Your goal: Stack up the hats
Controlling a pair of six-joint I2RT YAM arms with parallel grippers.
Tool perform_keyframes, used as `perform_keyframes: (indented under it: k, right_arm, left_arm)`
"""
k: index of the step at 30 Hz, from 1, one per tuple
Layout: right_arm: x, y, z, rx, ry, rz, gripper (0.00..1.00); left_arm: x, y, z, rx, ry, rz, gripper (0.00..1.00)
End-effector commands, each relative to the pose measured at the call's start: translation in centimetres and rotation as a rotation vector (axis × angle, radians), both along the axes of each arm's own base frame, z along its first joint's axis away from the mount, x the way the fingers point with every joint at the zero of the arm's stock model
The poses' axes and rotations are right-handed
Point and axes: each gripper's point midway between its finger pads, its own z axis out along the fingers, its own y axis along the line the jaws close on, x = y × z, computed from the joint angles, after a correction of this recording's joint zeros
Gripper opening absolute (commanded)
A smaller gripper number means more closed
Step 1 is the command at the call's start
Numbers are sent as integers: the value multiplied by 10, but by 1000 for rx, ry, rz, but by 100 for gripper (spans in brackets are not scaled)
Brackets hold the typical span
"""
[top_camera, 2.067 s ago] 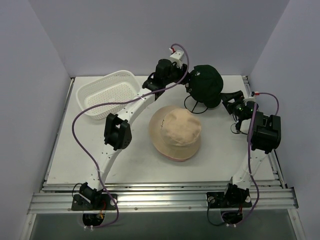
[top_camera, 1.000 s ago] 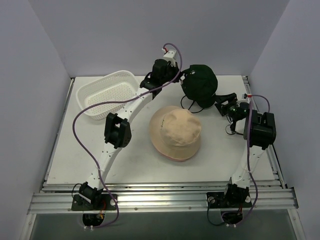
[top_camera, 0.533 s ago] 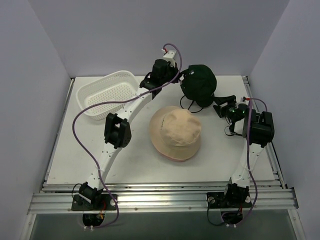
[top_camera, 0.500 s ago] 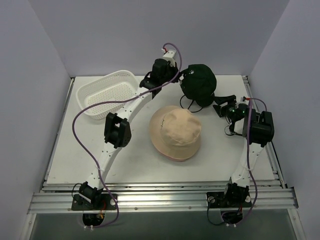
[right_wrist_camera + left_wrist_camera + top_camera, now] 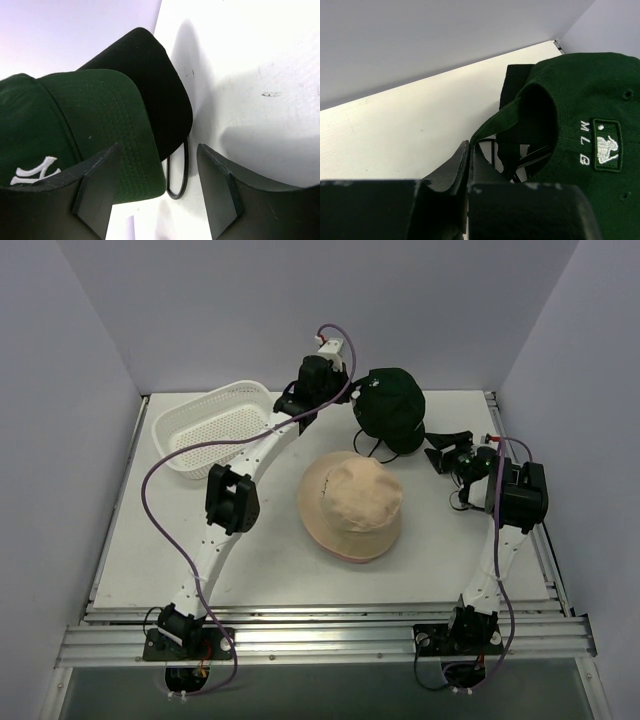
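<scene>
My left gripper (image 5: 352, 403) is shut on the back strap of the dark green cap (image 5: 390, 408), which hangs above the table's far middle. In the left wrist view the strap (image 5: 492, 120) runs into the closed fingertips (image 5: 470, 150), and the cap's (image 5: 590, 100) white logo shows. A black cap's brim (image 5: 150, 85) lies under the green brim (image 5: 105, 125). My right gripper (image 5: 437, 453) is open at the brim's right side, and the green brim's edge reaches between its fingers (image 5: 97, 182). The tan bucket hat (image 5: 352, 500) sits mid-table with a pink rim (image 5: 345, 558) showing under it.
A white mesh basket (image 5: 210, 425) stands at the back left. A thin black wire stand (image 5: 177, 175) sits on the table below the caps. The back wall is close behind the green cap, and the table's right edge (image 5: 545, 540) runs beside the right arm.
The left gripper has carried the green cap slightly left and back. The right gripper has moved left toward the brim, and its jaws have narrowed.
</scene>
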Motion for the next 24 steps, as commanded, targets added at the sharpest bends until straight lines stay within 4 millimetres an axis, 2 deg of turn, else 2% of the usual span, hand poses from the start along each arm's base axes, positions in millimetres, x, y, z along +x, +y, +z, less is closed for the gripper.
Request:
perform_keyframes:
  k: [1, 8, 18, 24]
  right_arm:
    - [-10, 7, 145, -147, -688, 45, 58]
    - [-4, 23, 152, -148, -727, 89, 58]
    - [1, 30, 166, -142, -766, 105, 57]
    - [-2, 30, 167, -142, -766, 100, 35]
  left_arm:
    - [8, 10, -4, 3, 12, 36, 2]
    - [7, 11, -9, 13, 26, 37, 2]
    - [8, 9, -13, -2, 33, 33, 2]
    - [8, 6, -15, -5, 37, 26, 2]
